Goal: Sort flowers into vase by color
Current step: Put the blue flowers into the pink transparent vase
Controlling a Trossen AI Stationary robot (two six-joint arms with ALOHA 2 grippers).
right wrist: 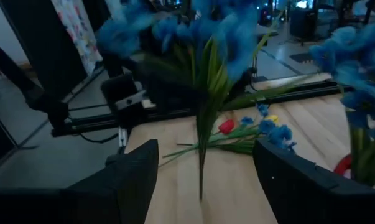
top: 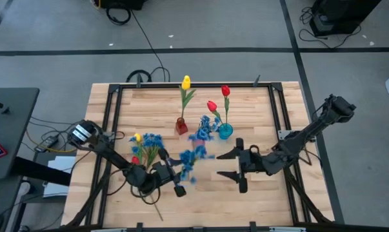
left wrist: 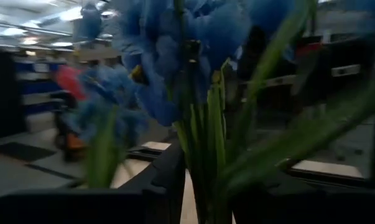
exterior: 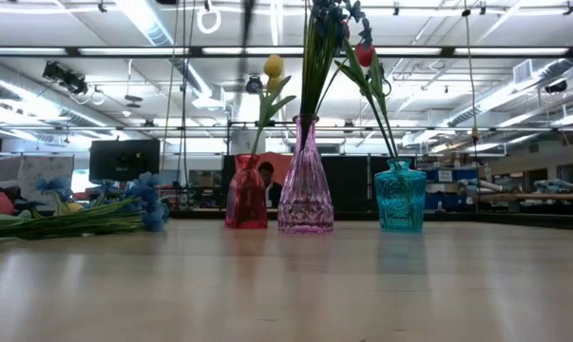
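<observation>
My left gripper (top: 176, 179) is shut on a bunch of blue blossoms (top: 191, 158), held above the table's near middle; the bunch fills the left wrist view (left wrist: 175, 56). My right gripper (top: 225, 165) is open and empty just right of the bunch, facing it (right wrist: 203, 74). Three vases stand in a row: a red vase (exterior: 246, 195) with a yellow tulip (top: 186, 82), a pink vase (exterior: 305, 185) with blue blossoms, and a teal vase (exterior: 400, 197) with two red tulips (top: 225, 91). A pile of flowers (top: 146, 147) lies at the left. My left gripper pinches the bunch's green stems (left wrist: 203, 168) between its two fingers, below the blossoms. The bunch stands about upright and is lifted clear of the table. Its lower stem end (right wrist: 201, 186) hangs free.
The pile on the table holds blue blossoms, a yellow tulip and a red tulip (right wrist: 226, 126). A black frame (top: 110, 109) borders the wooden tabletop. There is bare wood between my grippers and the near edge.
</observation>
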